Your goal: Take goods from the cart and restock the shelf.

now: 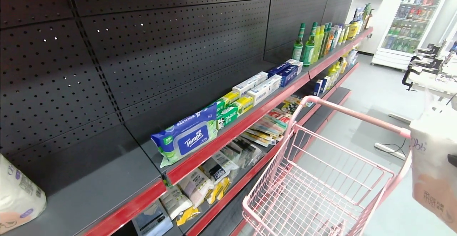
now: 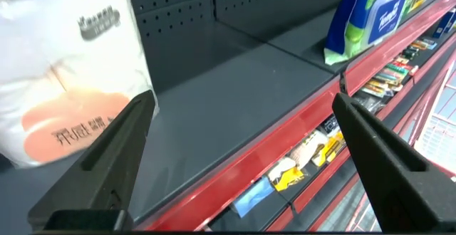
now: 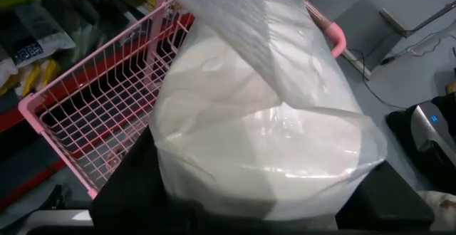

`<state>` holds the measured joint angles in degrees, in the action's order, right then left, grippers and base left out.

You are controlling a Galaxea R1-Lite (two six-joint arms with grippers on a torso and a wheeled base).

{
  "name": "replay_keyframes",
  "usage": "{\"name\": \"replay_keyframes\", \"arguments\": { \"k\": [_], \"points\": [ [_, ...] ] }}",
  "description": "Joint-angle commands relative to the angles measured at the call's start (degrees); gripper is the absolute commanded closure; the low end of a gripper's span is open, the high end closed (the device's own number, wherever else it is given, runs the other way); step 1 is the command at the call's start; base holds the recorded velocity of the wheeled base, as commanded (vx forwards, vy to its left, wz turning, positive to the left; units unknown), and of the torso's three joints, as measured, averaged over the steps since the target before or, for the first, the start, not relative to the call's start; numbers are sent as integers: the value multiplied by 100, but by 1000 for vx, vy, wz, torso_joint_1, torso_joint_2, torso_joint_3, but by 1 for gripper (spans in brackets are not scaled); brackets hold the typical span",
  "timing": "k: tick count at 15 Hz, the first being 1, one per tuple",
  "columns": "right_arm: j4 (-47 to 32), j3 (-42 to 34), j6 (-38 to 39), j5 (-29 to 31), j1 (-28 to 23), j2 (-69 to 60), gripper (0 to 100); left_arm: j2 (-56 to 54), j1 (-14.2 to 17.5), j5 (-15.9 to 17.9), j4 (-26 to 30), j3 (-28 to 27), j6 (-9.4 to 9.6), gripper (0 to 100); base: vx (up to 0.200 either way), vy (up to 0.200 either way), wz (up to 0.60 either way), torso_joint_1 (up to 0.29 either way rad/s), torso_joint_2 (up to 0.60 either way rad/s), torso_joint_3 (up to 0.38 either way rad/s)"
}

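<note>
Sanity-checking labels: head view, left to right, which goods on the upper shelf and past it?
shelved tissue pack → wipes pack → green boxes → white boxes → blue boxes → green bottles → held tissue pack

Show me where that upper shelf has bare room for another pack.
Bare shelf lies between the tissue pack at its left end and the blue wipes pack. Right of the wipes, boxes and bottles crowd it.

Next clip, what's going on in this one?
The robot is restocking a shelf from a pink cart. Its right gripper is shut on a wrapped tissue pack, held up near the cart's handle. A second tissue pack already sits on the shelf, and the left gripper hangs beside it with fingers open. Farther along the shelf lies a blue wet-wipes pack.
</note>
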<state>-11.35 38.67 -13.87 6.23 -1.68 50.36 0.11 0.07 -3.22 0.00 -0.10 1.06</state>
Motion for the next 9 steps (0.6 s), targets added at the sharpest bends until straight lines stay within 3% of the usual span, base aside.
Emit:
{"name": "replay_keyframes", "arguments": {
  "k": [1, 9],
  "points": [
    [1, 0, -1, 1, 1, 53, 100, -2, 1, -3, 0, 1, -1, 0, 0, 0, 0, 163, -344, -193],
    [1, -52, -10, 1, -60, 62, 100, -2, 1, -3, 0, 1, -1, 0, 0, 0, 0, 142, -305, -165]
  ]
}}
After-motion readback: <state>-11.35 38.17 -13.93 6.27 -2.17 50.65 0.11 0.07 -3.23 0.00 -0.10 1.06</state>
